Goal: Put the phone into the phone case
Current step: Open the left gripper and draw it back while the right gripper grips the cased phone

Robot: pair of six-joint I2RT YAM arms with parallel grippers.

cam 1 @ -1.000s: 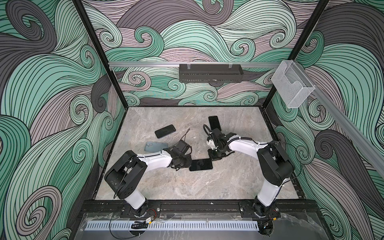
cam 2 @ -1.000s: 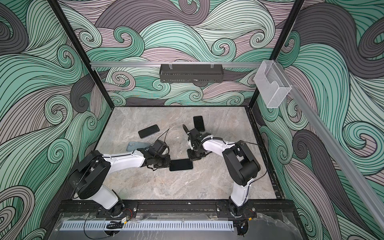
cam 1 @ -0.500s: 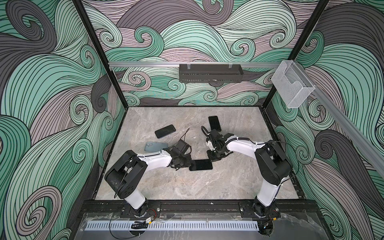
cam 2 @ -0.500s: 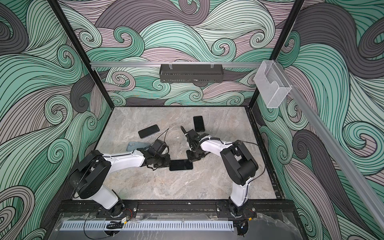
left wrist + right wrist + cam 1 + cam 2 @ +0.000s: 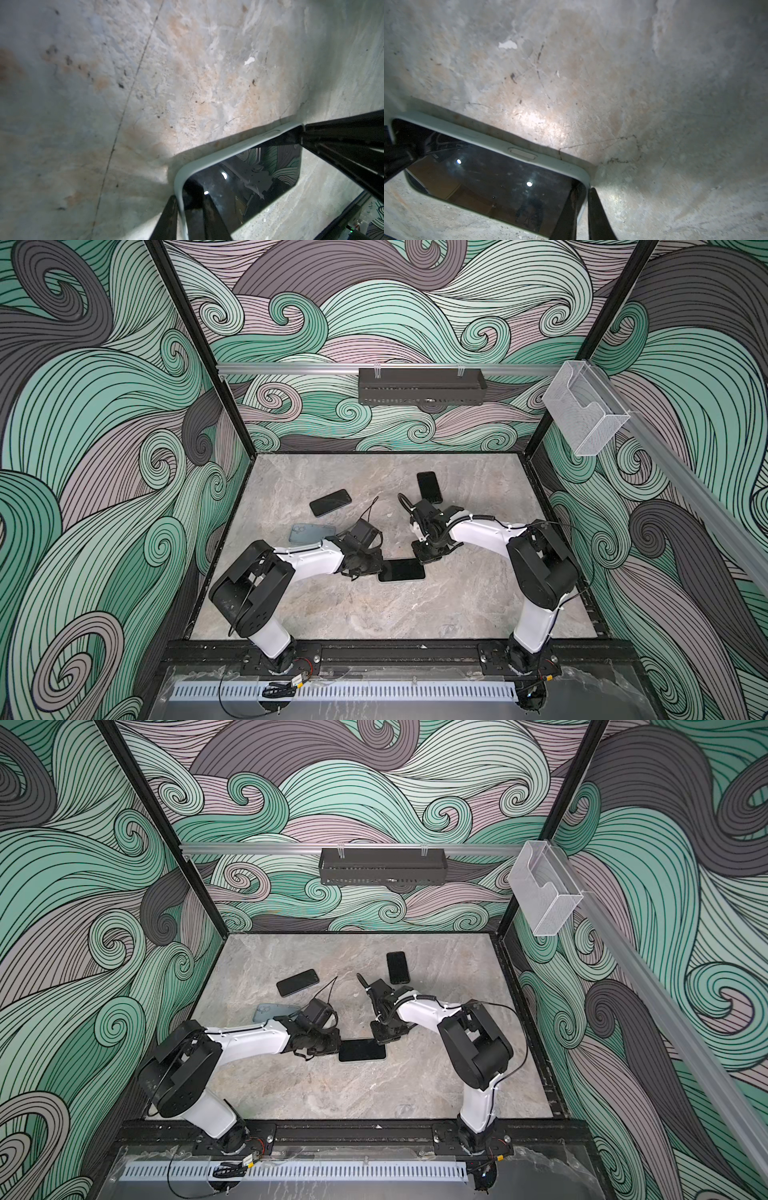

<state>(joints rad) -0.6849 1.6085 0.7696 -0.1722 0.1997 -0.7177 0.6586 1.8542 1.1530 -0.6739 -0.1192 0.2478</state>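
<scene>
The glossy phone (image 5: 402, 570) looks stiff, slippery and fragile, its pale phone case (image 5: 228, 149) probably pliant; best held by the rim; left fingers (image 5: 166, 220) straddle that rim slightly parted, grip unclear; right fingers (image 5: 598, 216), nearly closed, pinch a corner.

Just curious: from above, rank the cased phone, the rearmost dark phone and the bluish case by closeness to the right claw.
1. cased phone: at the right gripper, centre.
2. rearmost dark phone: just behind.
3. bluish case: far left.

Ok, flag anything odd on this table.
Only a small white chip in the marble table near the phone. Its phone case lies flat, left hand and right hand gripping the rim at opposite ends.
</scene>
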